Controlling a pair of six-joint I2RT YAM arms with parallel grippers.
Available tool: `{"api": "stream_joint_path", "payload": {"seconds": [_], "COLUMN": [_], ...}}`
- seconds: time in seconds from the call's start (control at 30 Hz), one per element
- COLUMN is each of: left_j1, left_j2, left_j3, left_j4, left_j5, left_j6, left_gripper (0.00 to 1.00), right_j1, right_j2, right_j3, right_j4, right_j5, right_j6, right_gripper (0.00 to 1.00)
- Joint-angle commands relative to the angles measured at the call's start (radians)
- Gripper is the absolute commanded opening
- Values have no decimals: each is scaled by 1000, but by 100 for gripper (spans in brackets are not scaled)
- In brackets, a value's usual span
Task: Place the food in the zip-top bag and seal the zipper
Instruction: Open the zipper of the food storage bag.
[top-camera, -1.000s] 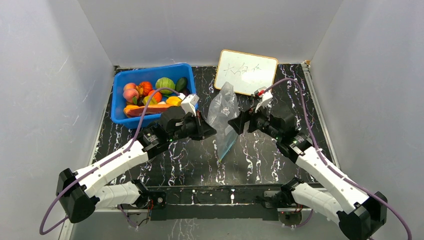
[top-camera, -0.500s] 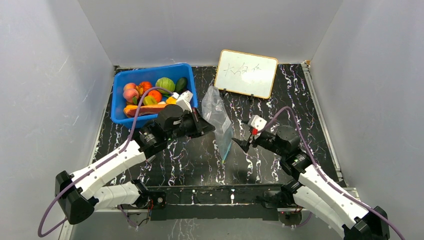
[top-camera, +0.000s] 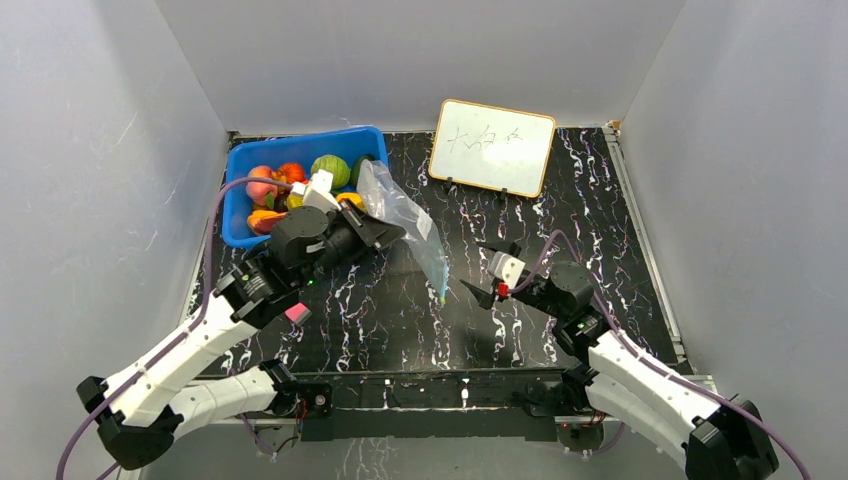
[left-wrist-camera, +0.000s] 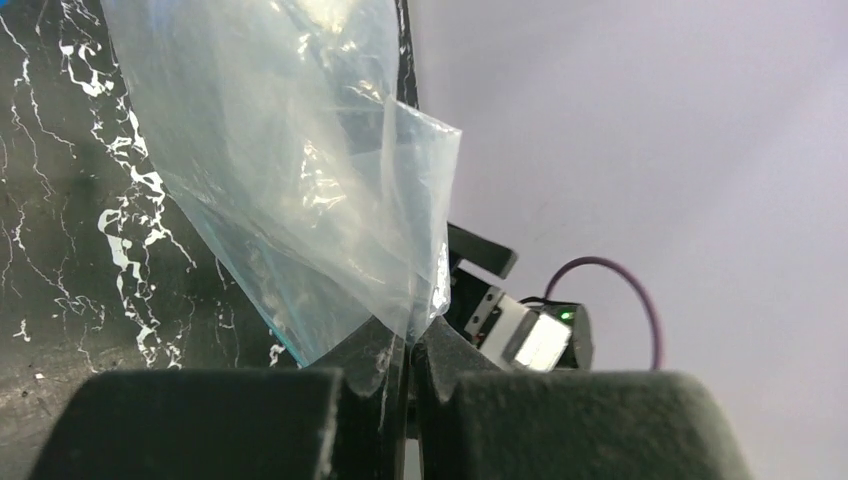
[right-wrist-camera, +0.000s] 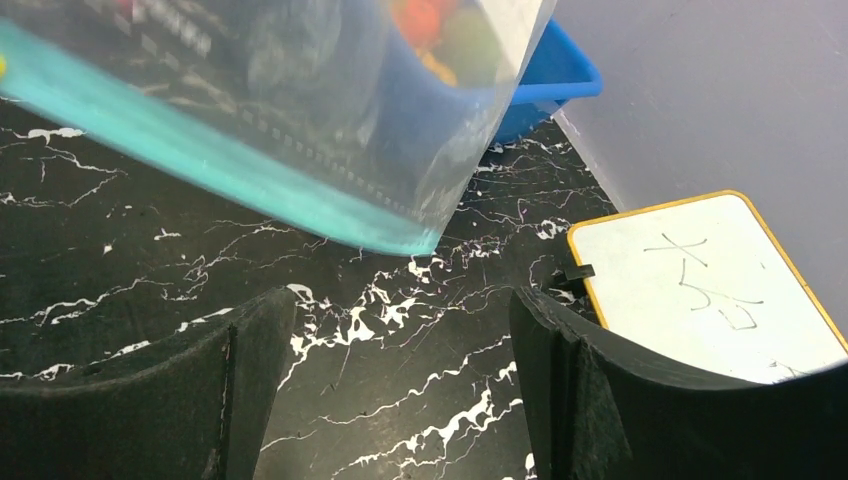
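My left gripper (top-camera: 392, 229) is shut on a corner of the clear zip-top bag (top-camera: 402, 218) and holds it in the air beside the bin. The wrist view shows the fingers pinching the bag (left-wrist-camera: 300, 180). The teal zipper (top-camera: 441, 283) hangs at the bag's lower end and shows in the right wrist view (right-wrist-camera: 210, 165). My right gripper (top-camera: 478, 272) is open and empty, just right of the zipper end, over the table. The food (top-camera: 300, 185), peaches, a green fruit and orange and red pieces, lies in the blue bin.
The blue bin (top-camera: 240, 228) stands at the back left. A whiteboard (top-camera: 491, 145) leans at the back centre and shows in the right wrist view (right-wrist-camera: 700, 280). A small pink cube (top-camera: 296, 313) lies by my left forearm. Grey walls enclose the black marbled table.
My right gripper dropped a little and drew back toward the front. My left gripper swung left toward the bin, carrying the bag with it.
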Motion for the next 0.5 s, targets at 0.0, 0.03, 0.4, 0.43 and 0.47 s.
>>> {"api": "stream_joint_path", "payload": {"seconds": [0.0,0.03,0.4,0.43,0.47], "left_j1": [-3,-3,-3,-3,-3], "left_j2": [-56,-63,-105,-110,-112], "left_j3": [34,34,20,13,13], "left_j4": [-33,-28,19,24,25], "left_j5": [-89,-90,-69,-71,-73], "left_j6": [-69,-77,-159,-163,-164], "left_gripper": [0,0,0,0,0], "right_j1": [14,18,89,97,106], "right_j2": [37,49,249,260,272], "right_j3": [-29,-39,-39,-35,-33], "right_j4": [210,259,577,577,579], "right_j5": [-9,3,84,79,74], "right_j6": [-12,6,36,31,25], "right_gripper": [76,74,47,46,47]}}
